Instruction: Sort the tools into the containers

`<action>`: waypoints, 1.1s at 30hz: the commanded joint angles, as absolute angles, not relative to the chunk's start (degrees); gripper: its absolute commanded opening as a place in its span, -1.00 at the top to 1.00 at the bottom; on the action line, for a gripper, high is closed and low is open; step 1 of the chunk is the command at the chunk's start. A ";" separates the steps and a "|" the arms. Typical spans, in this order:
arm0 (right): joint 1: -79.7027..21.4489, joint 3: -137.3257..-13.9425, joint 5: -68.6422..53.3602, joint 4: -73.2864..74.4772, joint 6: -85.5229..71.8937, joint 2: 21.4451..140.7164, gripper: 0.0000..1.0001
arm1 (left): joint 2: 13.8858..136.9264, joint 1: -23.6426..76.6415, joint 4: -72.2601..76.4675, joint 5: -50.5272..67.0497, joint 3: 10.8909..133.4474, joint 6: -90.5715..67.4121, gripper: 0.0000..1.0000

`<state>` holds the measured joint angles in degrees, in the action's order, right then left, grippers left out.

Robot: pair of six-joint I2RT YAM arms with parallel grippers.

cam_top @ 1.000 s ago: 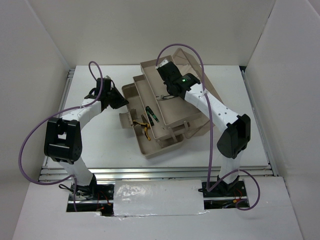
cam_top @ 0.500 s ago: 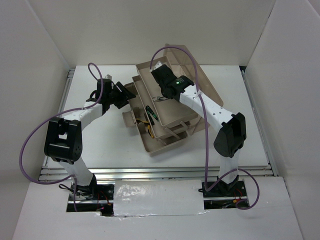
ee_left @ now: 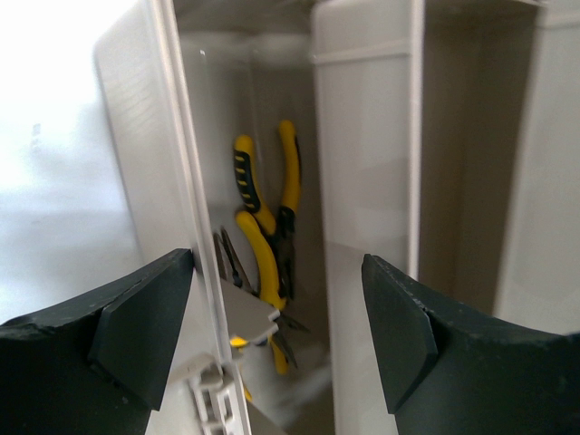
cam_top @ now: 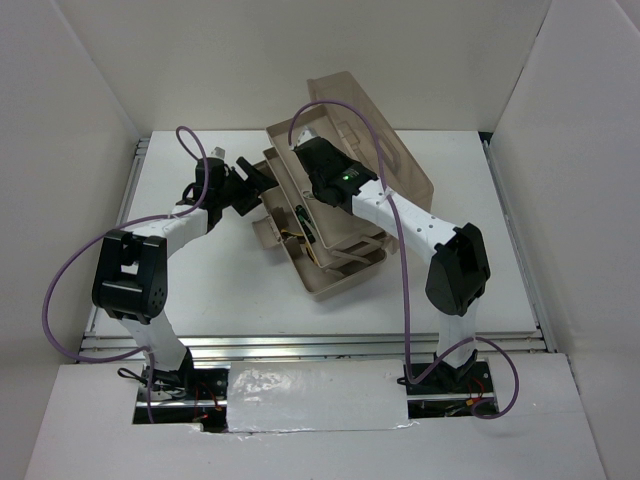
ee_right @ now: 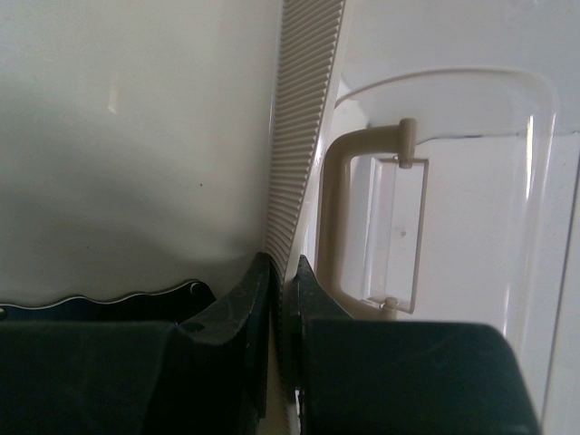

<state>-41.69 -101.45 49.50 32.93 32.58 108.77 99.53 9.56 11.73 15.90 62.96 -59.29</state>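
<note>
your right gripper point(ee_right: 281, 265) was closed on a ribbed beige edge point(ee_right: 304, 109) of the toolbox point(cam_top: 338, 282), pinching that rim just beside the handle point(ee_right: 333, 208) set in the translucent lid point(cam_top: 405, 150). which part of the box the rim belonged to could not be told. read this as a steadying or swinging hold, since the box stood skewed near the middle of the far edge of the table point(cam_top: 200, 290), with the lid leaning up toward the far right corner. your left gripper point(ee_left: 276, 294) was open and held nothing. its fingers point(ee_left: 136, 326) straddled a thin beige wall point(ee_left: 181, 181) on the side of the box facing the left edge, probably to brace it. the pliers point(ee_left: 267, 227) lay in the deep compartment, in line with the open jaws. the screwdrivers point(cam_top: 306, 226) lay in a shallow tray point(cam_top: 335, 228) above. you could see no tool outside the box in the overhead view, so treat sorting as near its end and the step in hand as folding the trays. for clearance, open table lay toward the near and left edges, while the raised lid closed off the far side. the right arm crossed over the box, so the left gripper should withdraw toward the left edge. a latch sat just beside the left finger and could snag.
</note>
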 commanded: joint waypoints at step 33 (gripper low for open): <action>-42.80 -90.44 57.83 1.23 61.79 108.55 0.80 | 110.64 4.92 64.15 35.59 78.65 -88.05 -0.55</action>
